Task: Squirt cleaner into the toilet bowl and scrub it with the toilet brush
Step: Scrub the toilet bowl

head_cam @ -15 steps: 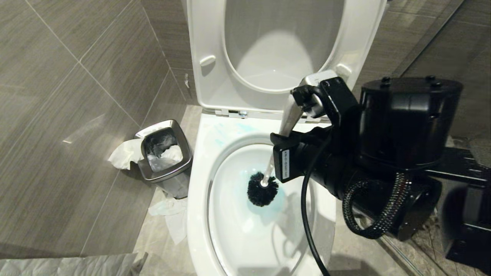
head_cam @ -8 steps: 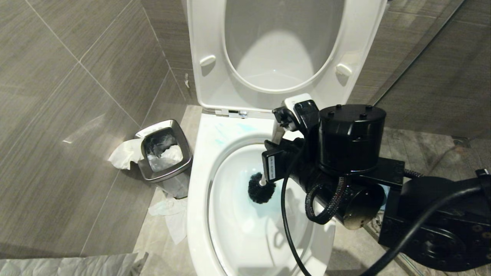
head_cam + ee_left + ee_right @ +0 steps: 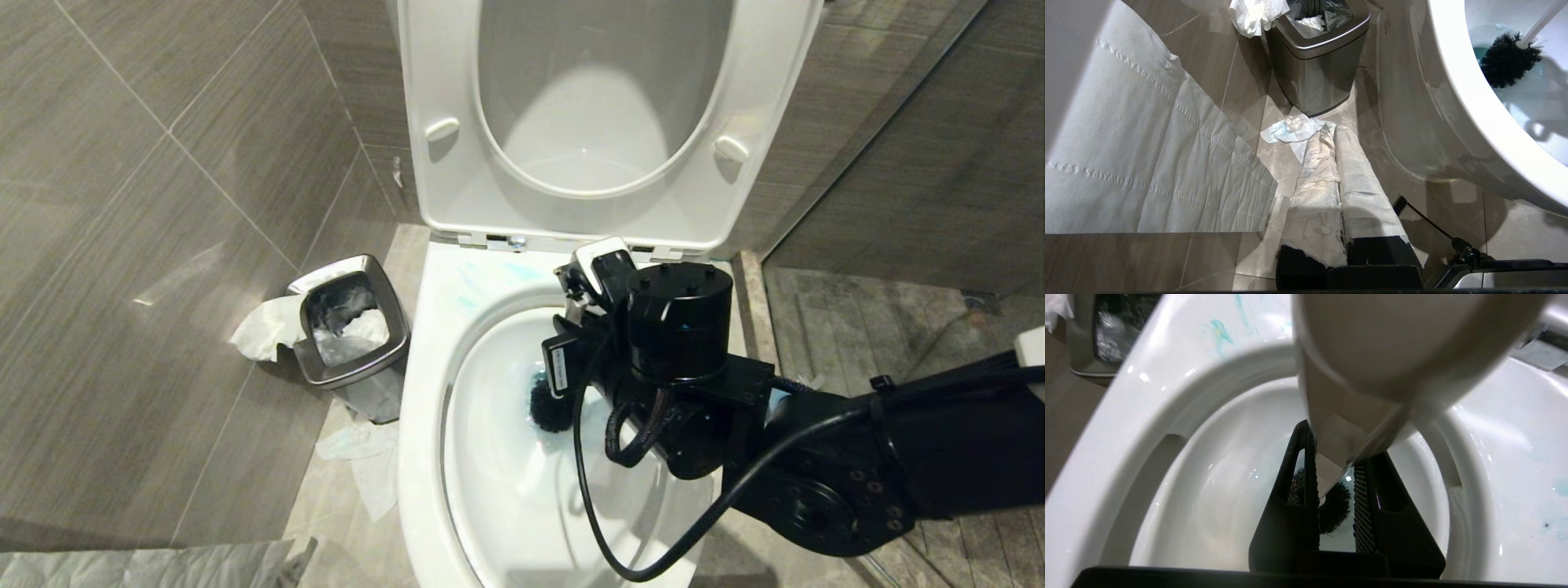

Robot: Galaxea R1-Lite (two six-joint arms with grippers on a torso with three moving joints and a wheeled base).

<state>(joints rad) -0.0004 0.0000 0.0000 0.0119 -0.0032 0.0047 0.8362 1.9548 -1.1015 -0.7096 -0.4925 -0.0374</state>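
Since the earlier head frames, right arm lowered and pulled in over the toilet bowl (image 3: pixel 424 457); brush head still at nearly the same spot in mid-basin. Bin and seat unchanged, so camera not moved.

Toilet brush (image 3: pixel 1508 59): dark bristle head seen down in the basin, at or just above the blue-tinted water; contact with ceramic cannot be told. Pale stick is run up and back from the bristles, long axis tilted, into the right gripper (image 3: pixel 1337 473). Stick is pinched between the two black ribbed fingers (image 3: pixel 1361 506), jaws narrow around it; knob end seen above the fingers, close to the wrist camera. Bristle head lies straight beyond the fingertips, along the stick, pointing down into the basin.

Cleaner (image 3: pixel 1220 330) seen as turquoise streaks on the flat rim behind the basin, well off to the side of the fingers, plus a pale tint in the water.

Left gripper (image 3: pixel 1337 192) parked low beside the bowl's outer wall, wrapped fingers pressed together, nothing held; right arm judged the working one. Steel waste bin (image 3: pixel 351 327) stands beyond the left fingertips, paper around it.

Next stroke judged to depend on the tilt of the stick toward the wall.
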